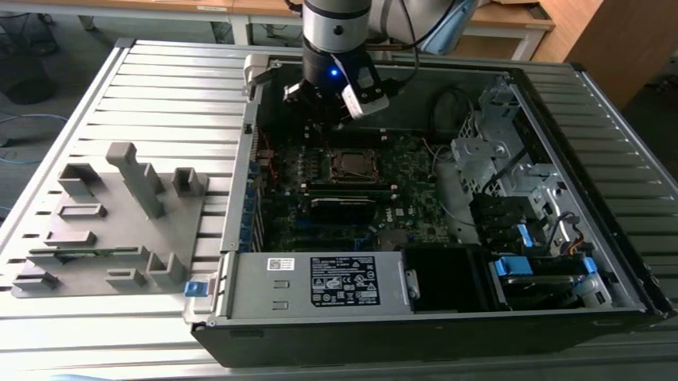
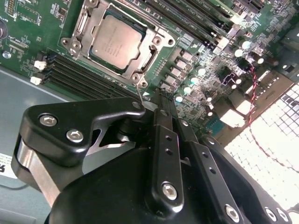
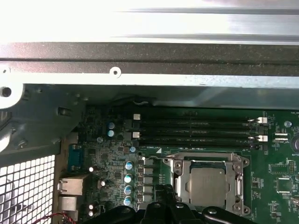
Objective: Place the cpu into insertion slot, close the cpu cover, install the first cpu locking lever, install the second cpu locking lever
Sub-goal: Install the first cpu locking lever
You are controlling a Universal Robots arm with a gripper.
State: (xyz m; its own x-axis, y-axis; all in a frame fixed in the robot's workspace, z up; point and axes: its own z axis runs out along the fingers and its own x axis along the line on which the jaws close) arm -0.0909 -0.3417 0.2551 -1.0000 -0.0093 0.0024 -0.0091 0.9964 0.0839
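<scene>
On the exterior view's left, your slatted metal worktop [image 1: 159, 87] carried a grey moulded fixture [image 1: 117, 214] with upright posts and pockets. It stood just beside the open computer case [image 1: 228, 206], which took up the middle and the exterior view's right. Inside the case your motherboard [image 1: 317, 218] lay flat, with the insertion slot [image 1: 332, 163] toward its far side. Your arm hung above the far wall of the case, and its pincer [image 1: 321, 117] was poised over the board just beyond the slot. In the second wrist view the cpu [image 2: 114, 42] lay flat in the slot, its dull silver top showing through the window of the cpu cover [image 2: 154, 49], which lay folded down around it. The first wrist view showed the same: the cpu [image 3: 208, 182] was seated and the cpu cover [image 3: 180, 179] framed it on all sides. The pincer [image 2: 161, 95] had its two black fingers drawn together at the tips, with nothing plainly caught between them. A thin wire lever [image 2: 140, 91] rose from the corner of the socket frame just beside those tips, and you could not tell whether it touched them. In the first wrist view the pincer [image 3: 164, 187] sat near the corner of the cover, and long black memory slots [image 3: 196, 130] ran along the board beside the socket. At the near wall of the case sat a labelled silver power supply [image 1: 317, 282]. On the exterior view's right stood a metal drive cage [image 1: 509, 175], with blue plastic tabs [image 1: 510, 266] near it.
</scene>
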